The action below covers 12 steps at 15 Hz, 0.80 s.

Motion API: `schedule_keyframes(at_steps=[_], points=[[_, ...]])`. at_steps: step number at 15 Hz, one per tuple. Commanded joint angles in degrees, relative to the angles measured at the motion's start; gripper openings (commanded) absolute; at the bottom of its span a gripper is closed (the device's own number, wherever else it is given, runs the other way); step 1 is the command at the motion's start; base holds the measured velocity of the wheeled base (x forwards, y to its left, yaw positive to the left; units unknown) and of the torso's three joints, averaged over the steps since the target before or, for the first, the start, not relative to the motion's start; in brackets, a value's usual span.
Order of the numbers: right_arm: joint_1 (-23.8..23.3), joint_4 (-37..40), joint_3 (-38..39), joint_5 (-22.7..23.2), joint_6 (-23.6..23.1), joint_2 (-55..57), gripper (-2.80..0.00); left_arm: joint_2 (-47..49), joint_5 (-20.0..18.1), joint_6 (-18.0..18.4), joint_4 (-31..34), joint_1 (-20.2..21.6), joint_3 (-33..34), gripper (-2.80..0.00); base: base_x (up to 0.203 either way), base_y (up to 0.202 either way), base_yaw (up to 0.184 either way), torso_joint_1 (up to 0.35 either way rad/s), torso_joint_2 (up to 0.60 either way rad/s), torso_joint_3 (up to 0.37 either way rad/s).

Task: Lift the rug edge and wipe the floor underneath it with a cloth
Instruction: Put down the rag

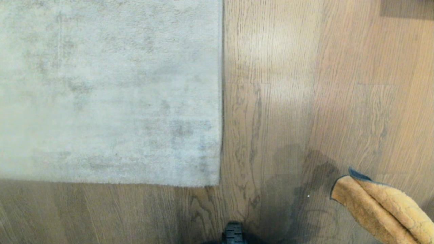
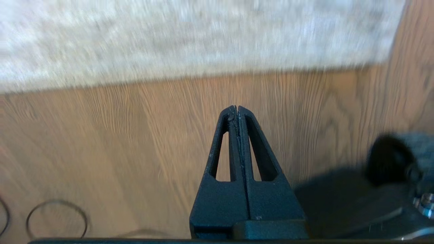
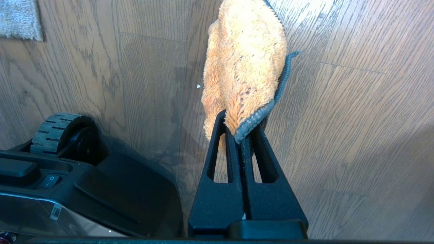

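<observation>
From the head view, the pale grey rug point(image 1: 108, 91) fills the upper left and runs off the top and left of the picture, so only one corner shows. Its rug edge point(image 1: 222, 95) lies flat on the floor point(image 1: 305, 84), straight and unlifted, with nothing of its backing visible. At the lower right the orange cloth point(image 1: 383, 210) pokes in, folded, with a sliver of dark trim at its tip; its far end is cut off, and the gripper holding it is outside this view. A small dark wheel point(image 1: 234, 234) of the robot's base peeks in at the bottom, mostly cropped. Neither arm shows here.

In the left wrist view, the left gripper point(image 2: 236, 110) hangs above bare floor point(image 2: 135, 142), fingers pressed together and empty. The rug point(image 2: 190, 37) beyond it is smeared by blur, its edge only roughly readable, well apart from the fingertips. Two thin dark rings point(image 2: 57, 218) lie on the boards, one cut off. A dark part of the robot sits at one side, too blurred to make out.

In the right wrist view, the right gripper point(image 3: 241, 130) is clamped on the cloth point(image 3: 244, 64), which stands out past the fingertips above the floor point(image 3: 356, 118), grey trim wrapped at the pinch point. The cloth's far end is cropped. A corner of the rug point(image 3: 18, 18) shows far off, and the black base point(image 3: 84, 189) with its wheel point(image 3: 54, 132) is partly cut off.
</observation>
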Motion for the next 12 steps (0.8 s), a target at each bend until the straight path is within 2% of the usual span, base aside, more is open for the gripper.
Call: schedule_keyframes(at_steps=[1, 12], points=[[0.0, 0.0, 0.0, 0.1, -0.1, 0.1, -2.8, -4.4, 0.4, -1.3, 0.1, -0.1, -0.1, -2.8, 0.0, 0.0, 0.0, 0.0, 0.0, 0.0], [0.0, 0.0, 0.0, 0.1, -0.1, 0.1, -2.8, -4.4, 0.5, -1.5, 0.1, -0.1, 0.0, -2.8, 0.0, 0.0, 0.0, 0.0, 0.0, 0.0]])
